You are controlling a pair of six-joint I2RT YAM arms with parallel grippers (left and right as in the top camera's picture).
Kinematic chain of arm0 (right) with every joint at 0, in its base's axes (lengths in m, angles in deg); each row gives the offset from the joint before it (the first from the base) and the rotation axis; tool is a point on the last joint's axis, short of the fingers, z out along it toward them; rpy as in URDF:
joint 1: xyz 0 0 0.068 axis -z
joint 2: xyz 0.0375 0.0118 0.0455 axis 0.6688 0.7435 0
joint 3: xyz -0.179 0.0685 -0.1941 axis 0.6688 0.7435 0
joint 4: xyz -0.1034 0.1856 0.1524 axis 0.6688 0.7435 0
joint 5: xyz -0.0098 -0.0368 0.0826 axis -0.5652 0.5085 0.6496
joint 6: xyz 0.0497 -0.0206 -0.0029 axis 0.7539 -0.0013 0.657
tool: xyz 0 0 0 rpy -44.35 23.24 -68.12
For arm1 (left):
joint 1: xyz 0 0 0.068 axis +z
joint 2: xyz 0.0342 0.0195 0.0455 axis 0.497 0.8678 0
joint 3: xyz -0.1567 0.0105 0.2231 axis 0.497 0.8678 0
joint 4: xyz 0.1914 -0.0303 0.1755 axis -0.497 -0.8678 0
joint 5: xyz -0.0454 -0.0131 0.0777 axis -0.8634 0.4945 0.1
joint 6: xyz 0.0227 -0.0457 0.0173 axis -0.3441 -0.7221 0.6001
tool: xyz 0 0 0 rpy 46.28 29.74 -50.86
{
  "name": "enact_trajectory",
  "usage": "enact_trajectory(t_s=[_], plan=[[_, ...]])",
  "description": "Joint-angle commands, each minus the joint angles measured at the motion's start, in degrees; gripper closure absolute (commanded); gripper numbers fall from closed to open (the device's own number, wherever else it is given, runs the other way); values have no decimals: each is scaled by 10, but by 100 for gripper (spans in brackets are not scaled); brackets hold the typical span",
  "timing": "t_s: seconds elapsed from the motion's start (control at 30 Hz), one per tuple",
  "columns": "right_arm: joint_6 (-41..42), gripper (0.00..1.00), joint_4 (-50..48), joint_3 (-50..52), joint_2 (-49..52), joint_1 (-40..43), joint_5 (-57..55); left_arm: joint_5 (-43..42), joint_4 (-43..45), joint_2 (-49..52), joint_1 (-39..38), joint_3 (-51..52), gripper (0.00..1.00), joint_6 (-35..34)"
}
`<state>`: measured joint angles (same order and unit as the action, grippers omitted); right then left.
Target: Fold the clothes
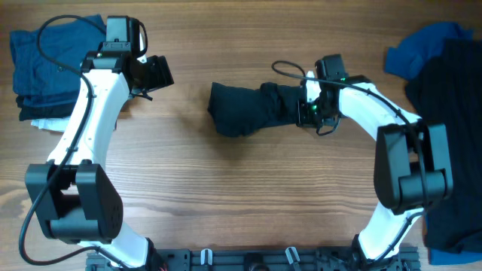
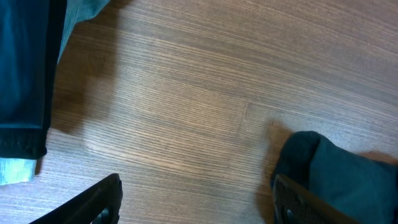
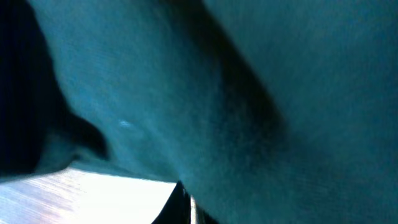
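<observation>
Overhead, centre frame, the right claw (image 1: 307, 110) clenches the bunched near-black navy shirt (image 1: 242, 109) — its wrist view shows mostly dark cloth; the left claw (image 1: 154, 74) hangs released above the wooden surface (image 1: 226, 196).

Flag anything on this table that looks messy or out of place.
The navy shirt mid-table is bunched into a twisted lump, not flat or folded; the right gripper is shut on its right end. The heap at the right edge lies loose, unlike the neater stack at far left.
</observation>
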<state>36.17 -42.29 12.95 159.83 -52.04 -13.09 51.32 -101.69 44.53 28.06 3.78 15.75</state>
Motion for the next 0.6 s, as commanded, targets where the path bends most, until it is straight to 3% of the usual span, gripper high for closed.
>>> enact_trajectory(t_s=[0.0, 0.13, 0.27, 0.57], plan=[[-7, 96, -6, -14, -3, 0, -8, -7, -2, -6, 2, -2, 22, 1], [-7, 96, 67, -117, -52, 3, 19, -7, -2, -6, 1, -2, 22, 1], [-5, 96, 51, -152, -76, 3, 40, -7, -2, -5, 2, -2, 22, 1], [9, 95, 41, -150, 58, -51, 95, -7, -2, -5, 1, -2, 21, 1]])
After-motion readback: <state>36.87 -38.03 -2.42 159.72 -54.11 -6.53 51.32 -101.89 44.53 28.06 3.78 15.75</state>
